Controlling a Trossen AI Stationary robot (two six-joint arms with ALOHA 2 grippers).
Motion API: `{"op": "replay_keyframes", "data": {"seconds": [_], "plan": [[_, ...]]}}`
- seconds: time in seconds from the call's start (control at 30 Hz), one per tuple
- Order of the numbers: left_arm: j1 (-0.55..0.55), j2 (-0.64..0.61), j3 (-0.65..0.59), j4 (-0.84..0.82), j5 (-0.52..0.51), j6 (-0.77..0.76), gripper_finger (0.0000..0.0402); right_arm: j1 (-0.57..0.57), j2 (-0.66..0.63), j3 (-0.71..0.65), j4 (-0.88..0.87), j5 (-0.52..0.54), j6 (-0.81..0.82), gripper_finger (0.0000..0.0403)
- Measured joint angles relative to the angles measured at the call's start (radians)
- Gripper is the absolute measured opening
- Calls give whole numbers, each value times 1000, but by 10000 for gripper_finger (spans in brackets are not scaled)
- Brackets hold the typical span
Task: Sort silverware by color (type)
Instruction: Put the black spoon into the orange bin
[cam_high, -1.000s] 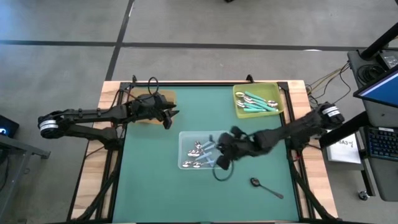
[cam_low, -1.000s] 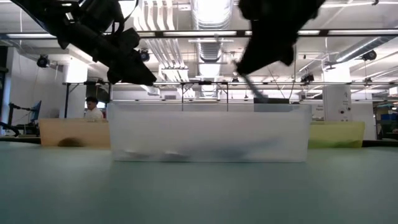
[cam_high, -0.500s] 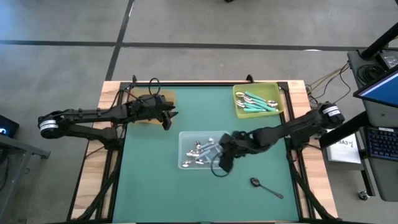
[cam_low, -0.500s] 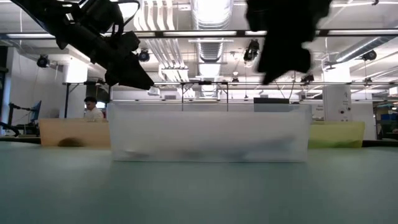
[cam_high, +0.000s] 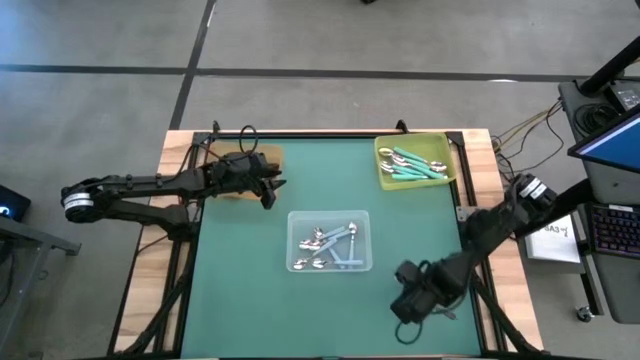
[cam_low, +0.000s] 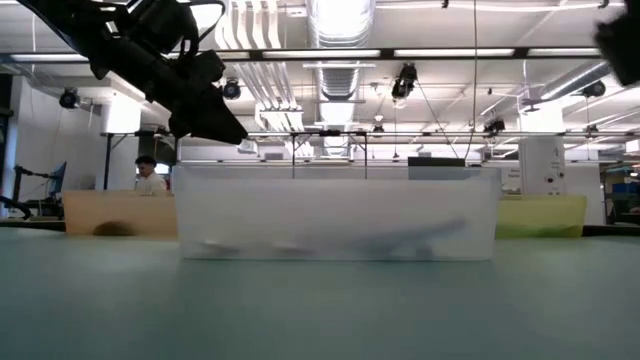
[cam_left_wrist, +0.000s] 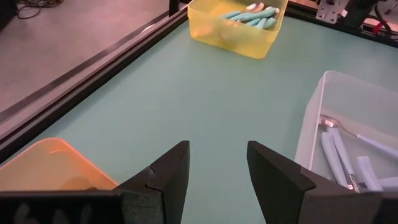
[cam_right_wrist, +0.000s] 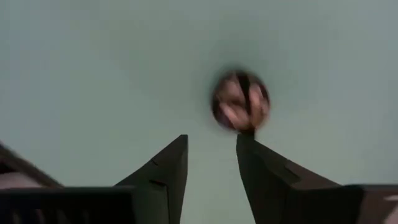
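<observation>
Spoon (cam_right_wrist: 240, 101) lying flat, thin and slippery, is wanting a handle pinch; right gripper (cam_right_wrist: 210, 158) is hovering part-open, empty; left gripper (cam_left_wrist: 217, 165) is waiting part-open

Teal-handled spoons (cam_high: 412, 165) lie heaped flat in the yellow-green tray (cam_high: 441, 178) at the far right of the table. Pale-blue-handled spoons (cam_high: 330, 246) lie jumbled in the clear tray (cam_high: 295, 222) at centre. A dark spoon (cam_right_wrist: 240, 102), bowl up, lies on the mat just ahead of my right fingers.
</observation>
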Motion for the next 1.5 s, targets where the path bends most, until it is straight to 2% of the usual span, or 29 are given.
{"op": "replay_keyframes", "data": {"seconds": [0.17, 0.43, 0.57, 0.7, 0.83, 0.97, 1.03, 1.2, 1.27, 1.33, 1.4, 1.5], "plan": [[0, 0, 0, 5, 0, 0, 146, 28, 52, -25, -3, -53, 44, 121], [0, 0, 0, 7, 0, -26, 146, 28, 119, -31, -4, -161, -31, 124], [0, 0, 0, 9, 0, -26, 146, 24, 151, -31, -15, -171, -74, 118], [0, 0, 0, 9, 0, -27, 146, 6, 180, -32, -16, -183, -112, 89], [-2, 0, 0, 9, 0, -27, 146, -24, 191, -33, -13, -197, -165, 24], [-6, 0, 0, 9, 10, -14, 146, -54, 172, -34, -37, -194, -228, 12], [-7, 0, 0, 9, 33, 15, 146, -72, 145, -39, -83, -157, -249, 11], [-16, 1, 0, 33, 150, 74, 146, -136, -4, -37, -152, 35, -267, 10], [-27, 2, 0, 54, 227, 78, 146, -170, -76, -38, -147, 162, -295, 10], [-42, 2, 0, 78, 293, 82, 146, -209, -144, -38, -107, 343, -347, 9], [-62, 2, -1, 111, 315, 82, 146, -247, -210, -38, -66, 512, -425, 9], [-97, 24, -2, 172, 316, 83, 146, -324, -270, -37, 65, 680, -630, 9]]}}
